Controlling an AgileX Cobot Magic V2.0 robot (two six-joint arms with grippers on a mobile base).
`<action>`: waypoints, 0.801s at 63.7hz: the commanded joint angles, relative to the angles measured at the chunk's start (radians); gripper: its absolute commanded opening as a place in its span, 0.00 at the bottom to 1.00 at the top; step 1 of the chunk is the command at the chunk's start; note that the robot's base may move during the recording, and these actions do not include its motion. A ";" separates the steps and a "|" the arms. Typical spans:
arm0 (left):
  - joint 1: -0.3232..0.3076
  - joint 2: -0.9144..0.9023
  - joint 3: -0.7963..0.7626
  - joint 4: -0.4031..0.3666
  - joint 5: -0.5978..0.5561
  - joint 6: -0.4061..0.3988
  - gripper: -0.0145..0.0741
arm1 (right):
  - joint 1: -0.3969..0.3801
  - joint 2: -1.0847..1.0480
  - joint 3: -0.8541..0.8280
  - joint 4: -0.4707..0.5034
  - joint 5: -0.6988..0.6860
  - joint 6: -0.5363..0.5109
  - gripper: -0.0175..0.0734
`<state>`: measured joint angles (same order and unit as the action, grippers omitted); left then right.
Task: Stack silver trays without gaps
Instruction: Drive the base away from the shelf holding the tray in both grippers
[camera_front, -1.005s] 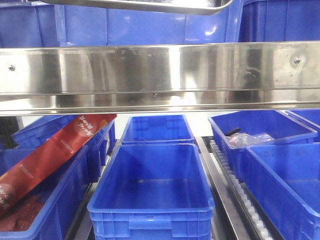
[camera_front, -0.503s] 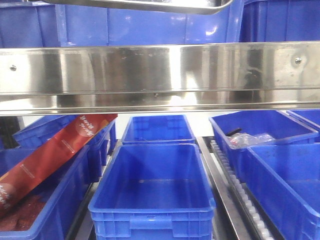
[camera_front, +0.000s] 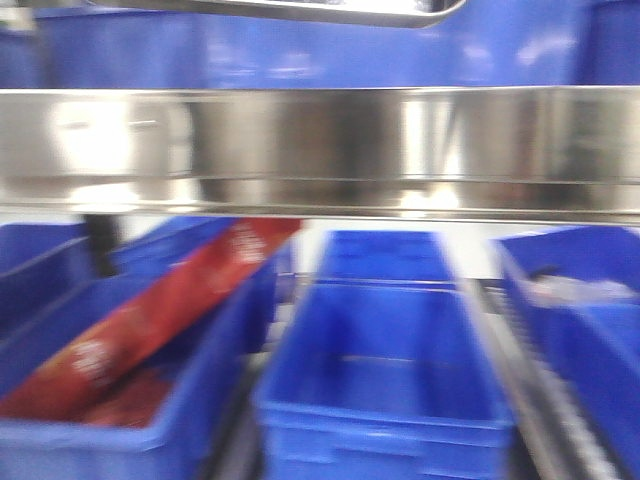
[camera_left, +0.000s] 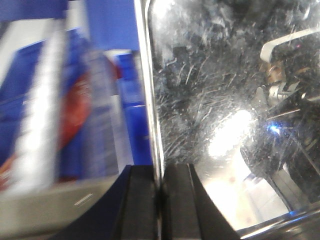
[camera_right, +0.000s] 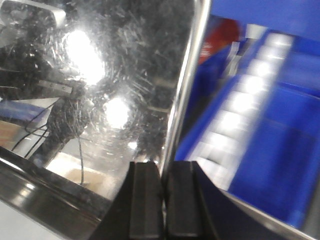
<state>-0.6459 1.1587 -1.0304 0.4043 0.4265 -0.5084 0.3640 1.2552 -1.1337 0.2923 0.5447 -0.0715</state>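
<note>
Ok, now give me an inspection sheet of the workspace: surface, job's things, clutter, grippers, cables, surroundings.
Surface: no table top in view; a long steel rail crosses the front view.
Job's things: one silver tray, shiny and scratched, held above the rail; no second tray seen.
Clutter: red packet leaning in the left blue crate.
Grippers: left gripper and right gripper each shut on the tray's rim.
Cables: thin black ones at the left of the right wrist view.
Surroundings: blue crates below and behind the rail; the middle crate looks empty; front view is blurred.
</note>
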 joint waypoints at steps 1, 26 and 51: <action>0.023 -0.021 -0.003 0.055 0.019 -0.006 0.15 | -0.011 -0.016 0.002 -0.076 -0.014 -0.024 0.11; 0.023 -0.021 -0.003 0.055 0.019 -0.006 0.15 | -0.011 -0.016 0.002 -0.076 -0.014 -0.024 0.11; 0.023 -0.021 -0.003 0.055 0.019 -0.006 0.15 | -0.011 -0.016 0.002 -0.076 -0.014 -0.024 0.11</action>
<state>-0.6459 1.1587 -1.0304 0.4043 0.4265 -0.5102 0.3640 1.2552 -1.1337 0.2923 0.5428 -0.0715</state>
